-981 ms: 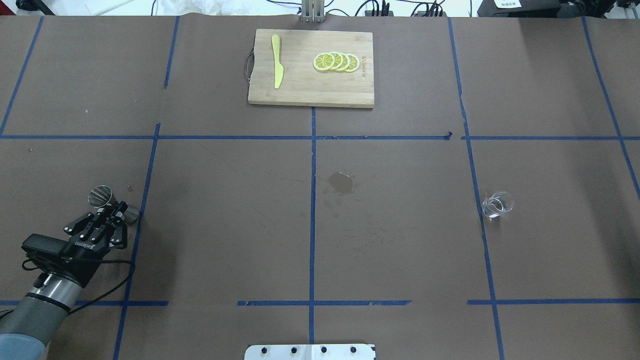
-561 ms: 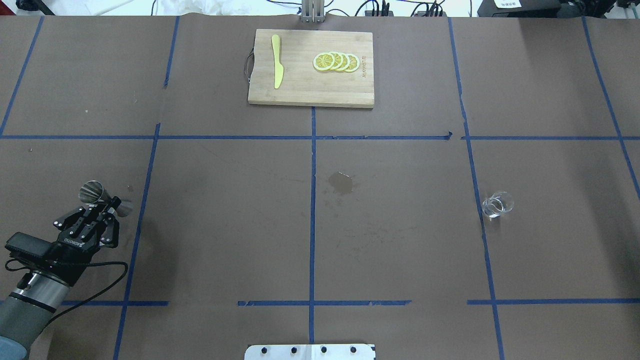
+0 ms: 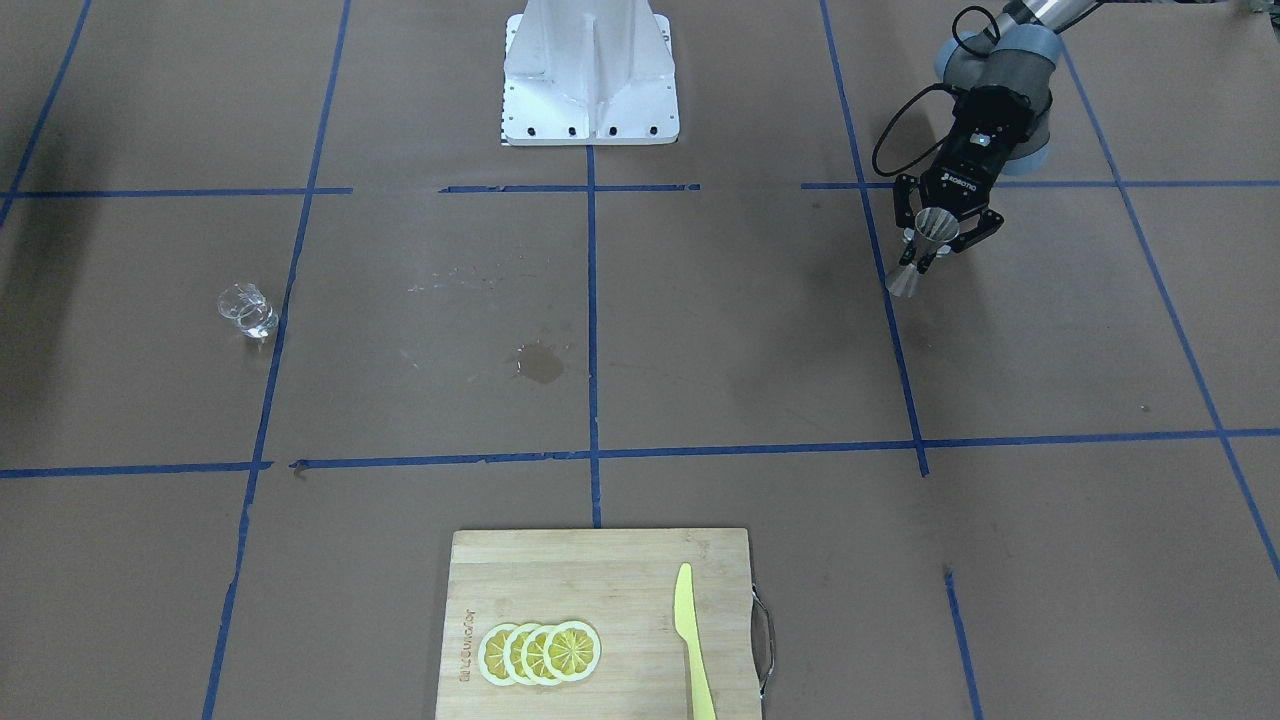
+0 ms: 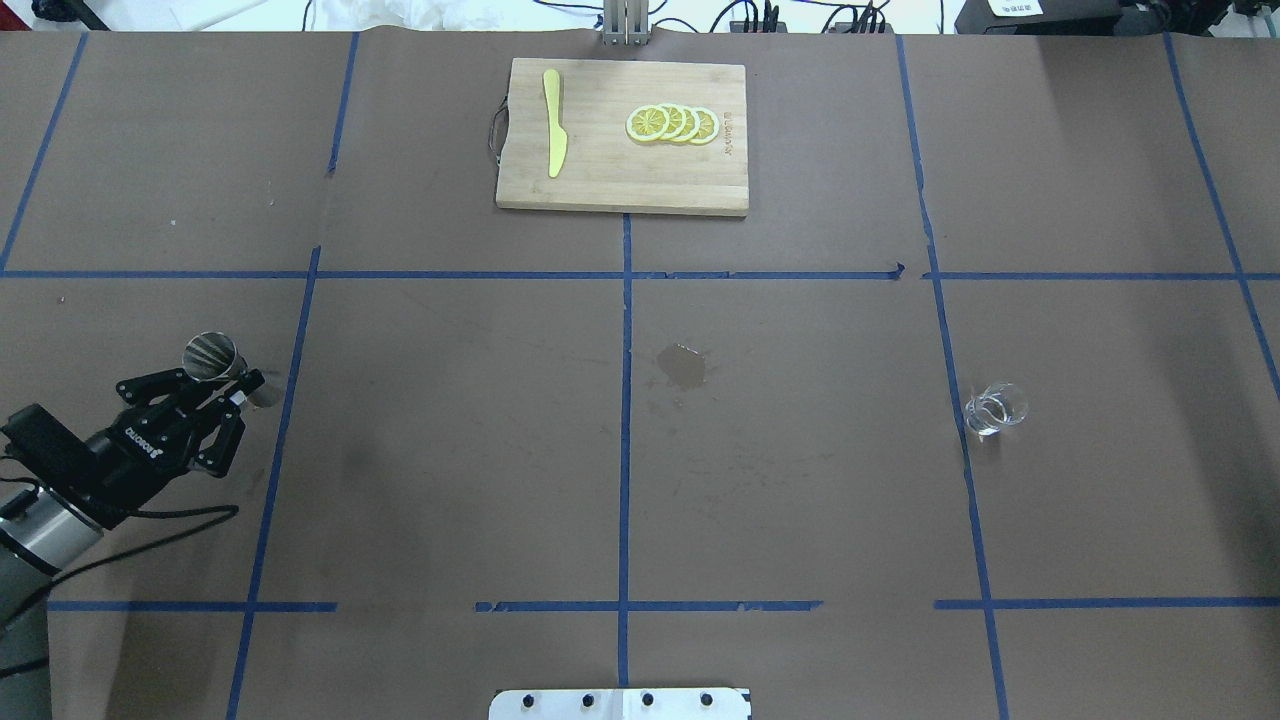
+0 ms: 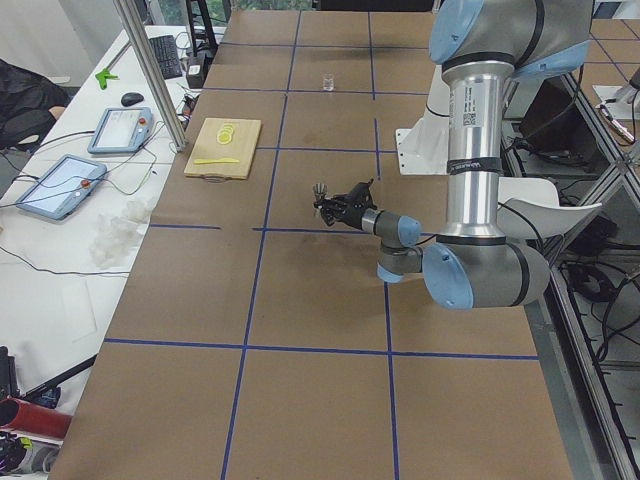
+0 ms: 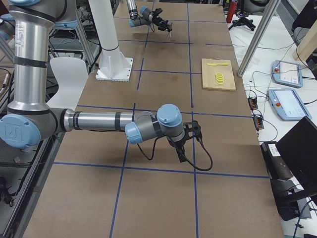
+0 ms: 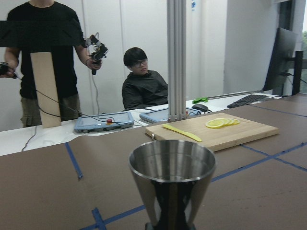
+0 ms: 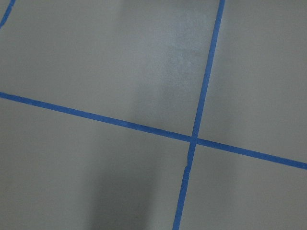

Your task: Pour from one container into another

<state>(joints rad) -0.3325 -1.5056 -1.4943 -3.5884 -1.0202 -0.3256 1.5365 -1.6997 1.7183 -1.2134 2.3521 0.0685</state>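
Observation:
My left gripper (image 4: 234, 385) is shut on the narrow waist of the silver hourglass jigger (image 4: 212, 356), holding it well above the table at the left. The jigger (image 3: 934, 227) leans slightly in the front-facing view, held by the left gripper (image 3: 926, 252). Its open steel mouth (image 7: 171, 160) shows in the lower middle of the left wrist view. The small clear glass cup (image 4: 994, 408) stands alone on the right side, far from the jigger; the cup (image 3: 245, 308) is untouched. My right gripper (image 6: 181, 148) shows only in the exterior right view, low over the table; I cannot tell its state.
A bamboo cutting board (image 4: 610, 170) with lemon slices (image 4: 672, 124) and a yellow knife (image 4: 553, 122) lies at the far middle. A dark wet stain (image 4: 683, 366) marks the table's centre. Two people are beyond the far edge in the left wrist view.
The left arm has risen and turned its wrist. The jigger has gone with it, a little farther from the robot's base.

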